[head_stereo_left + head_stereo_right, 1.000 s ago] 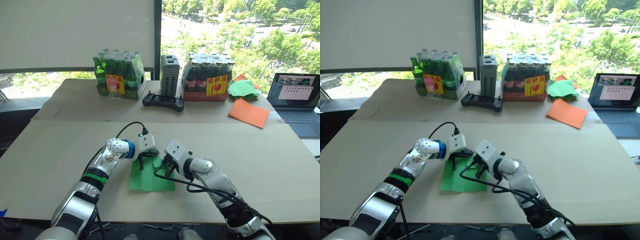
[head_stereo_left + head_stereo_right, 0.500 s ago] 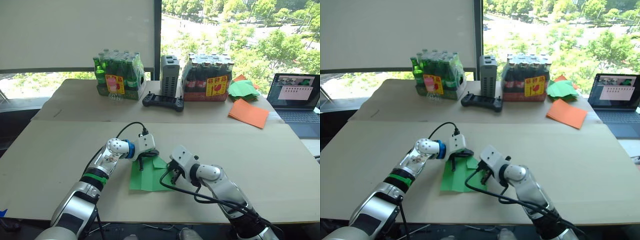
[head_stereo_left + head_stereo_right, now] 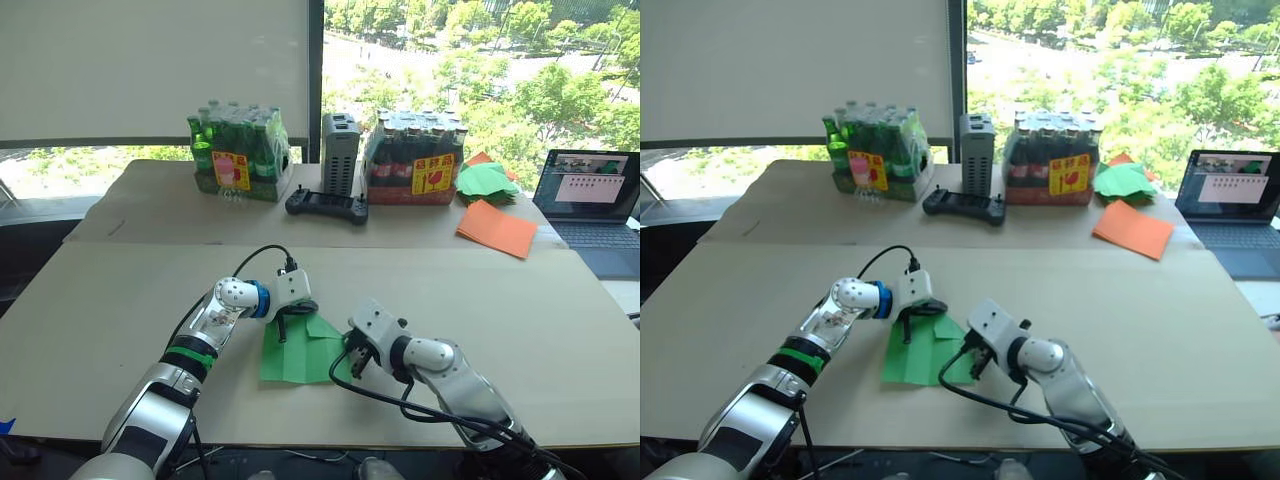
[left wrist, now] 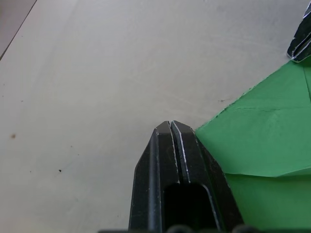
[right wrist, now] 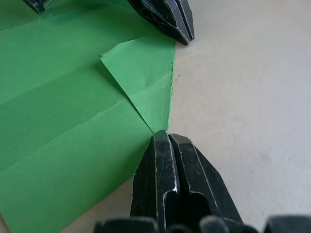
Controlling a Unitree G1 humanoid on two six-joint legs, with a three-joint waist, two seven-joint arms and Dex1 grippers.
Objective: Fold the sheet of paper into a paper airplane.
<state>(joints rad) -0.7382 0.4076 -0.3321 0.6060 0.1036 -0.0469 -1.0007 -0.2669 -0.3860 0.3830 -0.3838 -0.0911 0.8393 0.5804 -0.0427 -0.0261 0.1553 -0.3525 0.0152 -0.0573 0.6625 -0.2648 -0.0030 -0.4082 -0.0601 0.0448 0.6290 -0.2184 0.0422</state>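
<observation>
Head view: the green paper (image 3: 298,352) lies flat on the surface (image 3: 120,300), partly folded, one far corner turned in. My left claw (image 3: 283,327) presses on the paper's far left edge; my right claw (image 3: 352,364) sits at the paper's right edge.

Left wrist view: my left claw (image 4: 170,127) has its fingers closed together, empty, tips at the paper's edge.

Right wrist view: my right claw (image 5: 168,139) is closed, empty, tips touching the paper's edge beside the folded corner.

White-and-silver arms with black cables — the left wears blue and green rings.
</observation>
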